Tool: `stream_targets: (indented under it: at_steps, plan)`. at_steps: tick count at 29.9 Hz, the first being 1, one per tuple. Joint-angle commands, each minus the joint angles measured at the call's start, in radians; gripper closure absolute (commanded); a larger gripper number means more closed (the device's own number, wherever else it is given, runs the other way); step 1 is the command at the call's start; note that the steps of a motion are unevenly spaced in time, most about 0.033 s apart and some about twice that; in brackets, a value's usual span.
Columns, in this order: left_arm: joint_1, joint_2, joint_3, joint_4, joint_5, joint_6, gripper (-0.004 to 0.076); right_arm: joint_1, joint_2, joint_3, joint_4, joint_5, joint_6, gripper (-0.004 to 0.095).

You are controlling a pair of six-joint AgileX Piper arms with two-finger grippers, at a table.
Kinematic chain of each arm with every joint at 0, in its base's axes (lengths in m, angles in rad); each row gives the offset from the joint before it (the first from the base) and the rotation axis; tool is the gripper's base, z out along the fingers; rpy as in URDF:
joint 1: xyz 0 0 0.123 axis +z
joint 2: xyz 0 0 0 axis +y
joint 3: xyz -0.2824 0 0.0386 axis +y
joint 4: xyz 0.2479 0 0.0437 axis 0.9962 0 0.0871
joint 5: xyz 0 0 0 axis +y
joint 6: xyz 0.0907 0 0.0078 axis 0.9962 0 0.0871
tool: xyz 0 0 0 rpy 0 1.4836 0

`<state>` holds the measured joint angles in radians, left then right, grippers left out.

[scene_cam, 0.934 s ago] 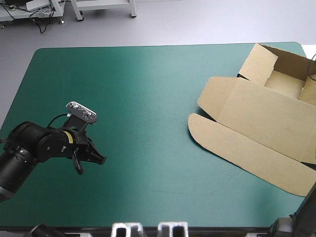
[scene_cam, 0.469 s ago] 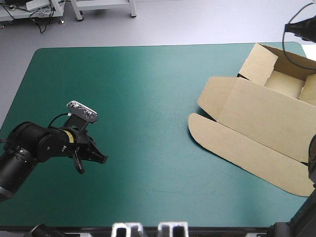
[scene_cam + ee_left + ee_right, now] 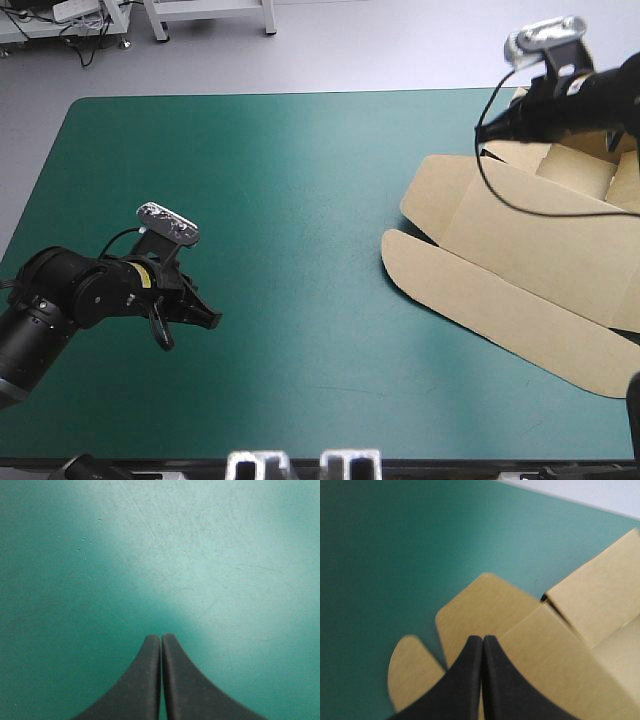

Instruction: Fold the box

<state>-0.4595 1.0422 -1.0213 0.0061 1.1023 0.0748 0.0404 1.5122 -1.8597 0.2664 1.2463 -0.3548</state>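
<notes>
The brown box (image 3: 520, 240) lies at the table's right side as an open tray with its lid and rounded flaps flat toward the middle. My right gripper (image 3: 493, 126) hovers above the tray's raised left wall (image 3: 525, 125), fingers shut and holding nothing. The right wrist view shows its tips (image 3: 483, 637) over the flat lid (image 3: 540, 640), with the tray wall (image 3: 600, 600) beside them. My left gripper (image 3: 207, 320) sits low at the front left, far from the box. It is shut (image 3: 161, 636) over bare teal-green cover.
The box reaches the table's far right corner (image 3: 600, 92) and runs off past its right edge. Between the left gripper and the box's flaps stretches the teal-green cover (image 3: 300, 200).
The right arm has swung in from the right edge and now hangs over the tray's left wall. The left gripper has hardly moved.
</notes>
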Motion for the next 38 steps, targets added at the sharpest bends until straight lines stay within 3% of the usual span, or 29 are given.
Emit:
stream_targets:
  at_steps: [1,5,12,15,22,28,38]
  plan:
    - [-0.001,-0.015,-0.025,-0.021,-0.047,-0.01,0.0729,0.044,-0.145,0.18,0.005,0.002,-0.026,0.0927]
    - [-0.001,-0.015,-0.025,-0.006,-0.047,-0.01,0.0734,0.066,-0.261,0.405,0.003,-0.015,-0.028,0.0927]
    - [-0.001,-0.015,-0.025,-0.024,-0.023,-0.01,0.0734,0.066,-0.499,0.737,0.029,-0.173,-0.089,0.0927]
    - [-0.001,-0.015,-0.025,-0.056,-0.011,-0.01,0.0734,0.066,-0.565,0.823,0.043,-0.193,-0.101,0.0927]
    - [-0.003,-0.022,0.045,-0.109,-0.028,-0.01,0.0734,0.066,-0.652,0.924,0.046,-0.169,-0.11,0.0927]
    - [-0.003,-0.079,0.179,-0.188,-0.116,-0.007,0.0734,0.066,-0.676,0.98,0.063,-0.175,-0.142,0.0927]
    - [-0.003,-0.188,0.19,-0.191,-0.114,-0.007,0.0734,0.066,-0.678,0.99,0.086,-0.203,-0.163,0.0927]
